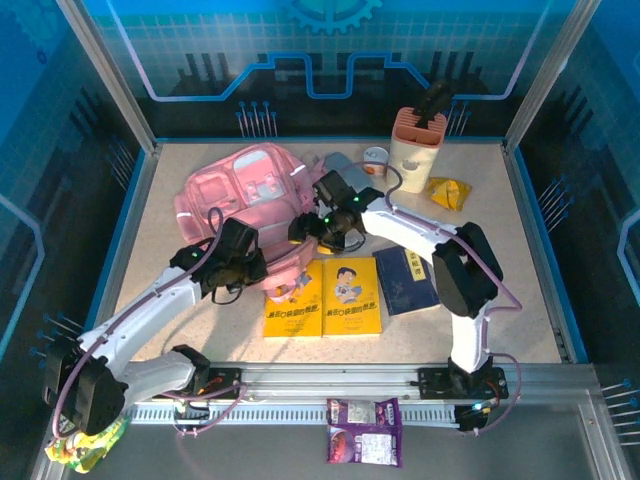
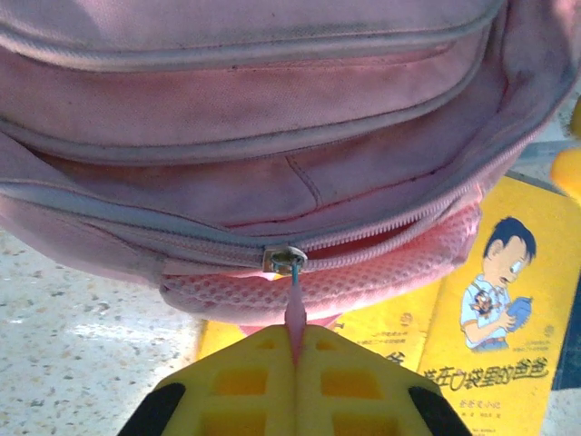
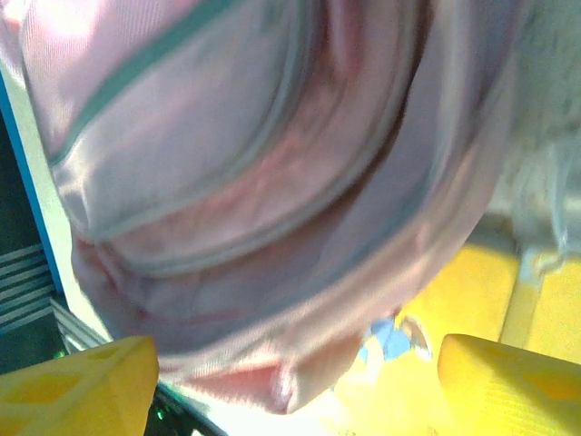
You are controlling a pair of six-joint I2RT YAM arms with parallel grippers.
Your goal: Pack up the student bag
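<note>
Pink bag (image 1: 250,190) lying flat on the left-centre of the surface (image 1: 520,290), with both arms at its near edge.
The left fingers (image 2: 245,381) are pressed together on the pink zip pull (image 2: 294,313) of the bag's near side. The right fingers (image 3: 508,381) stand wide apart, holding nothing, with the bag's pink fabric close above them. Two yellow books (image 1: 323,295) lie just in front of the bag, their top edges under its rim.

1. Robot lab cell: left arm (image 1: 140,312) and right arm (image 1: 415,232) bolted to a metal rail (image 1: 330,378) at the tabletop's (image 1: 510,290) near edge.
2. Blue walls (image 1: 200,50) printed with gear and circuit graphics, aluminium posts (image 1: 105,75) framing them.
</note>
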